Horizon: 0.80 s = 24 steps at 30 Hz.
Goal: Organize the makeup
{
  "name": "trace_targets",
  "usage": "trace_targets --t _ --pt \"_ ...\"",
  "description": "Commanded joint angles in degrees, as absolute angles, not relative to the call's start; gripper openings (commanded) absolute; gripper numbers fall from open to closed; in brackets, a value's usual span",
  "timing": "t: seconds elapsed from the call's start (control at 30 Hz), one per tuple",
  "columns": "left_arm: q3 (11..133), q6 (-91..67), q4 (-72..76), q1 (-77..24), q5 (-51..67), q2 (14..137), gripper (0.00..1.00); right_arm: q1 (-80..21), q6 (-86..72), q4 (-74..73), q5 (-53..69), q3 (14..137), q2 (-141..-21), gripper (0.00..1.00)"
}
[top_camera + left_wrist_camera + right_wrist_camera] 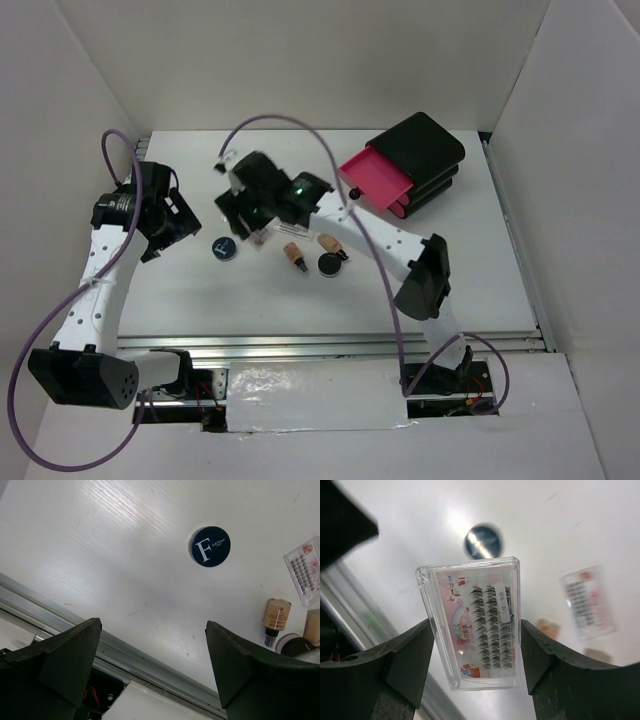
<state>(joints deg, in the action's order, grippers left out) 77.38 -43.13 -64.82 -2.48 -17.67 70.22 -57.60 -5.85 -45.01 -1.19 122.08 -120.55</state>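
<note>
My right gripper (477, 650) is shut on a clear plastic lash case with pink print (475, 625), held above the table; in the top view it (245, 205) hovers left of centre. The second case (587, 602) lies on the table (281, 231). A black compact marked "F" (226, 247) lies below the right gripper and shows in the left wrist view (209, 546). Two tan bottles (293, 254) (330, 245) and the other compact (331, 265) lie together at the centre. My left gripper (152, 645) is open and empty, at the left (165, 225).
A black box (425, 150) stands at the back right with a pink drawer (375, 178) pulled open toward the centre. A metal rail (150, 662) runs along the table's near edge. White walls close in the sides.
</note>
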Motion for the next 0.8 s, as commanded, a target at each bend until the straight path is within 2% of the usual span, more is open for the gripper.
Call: trace_targets --t 0.0,0.13,0.3,0.37,0.53,0.77 --pt "78.5 -41.0 -62.8 -2.2 -15.5 69.8 0.99 -50.0 -4.3 -46.3 -7.2 126.6 -115.6 0.44" --pt "77.7 -40.1 -61.0 -2.2 -13.1 69.8 0.98 -42.6 2.1 -46.8 -12.0 129.7 -115.5 0.44" --pt "76.1 -38.7 -59.1 -2.2 -10.4 70.4 0.96 -36.6 12.1 -42.2 -26.1 125.1 -114.6 0.44" --pt "75.0 -37.9 -58.1 -2.2 -9.1 70.7 0.96 -33.3 14.1 -41.2 -28.0 124.8 -115.3 0.44" --pt "74.3 -36.3 -57.2 -2.3 -6.9 70.8 0.96 -29.4 15.7 -39.0 -28.6 122.4 -116.1 0.45" --pt "75.8 -35.5 -57.1 -2.3 -6.5 71.6 0.98 -27.2 16.3 -35.5 -27.8 110.8 -112.7 0.50"
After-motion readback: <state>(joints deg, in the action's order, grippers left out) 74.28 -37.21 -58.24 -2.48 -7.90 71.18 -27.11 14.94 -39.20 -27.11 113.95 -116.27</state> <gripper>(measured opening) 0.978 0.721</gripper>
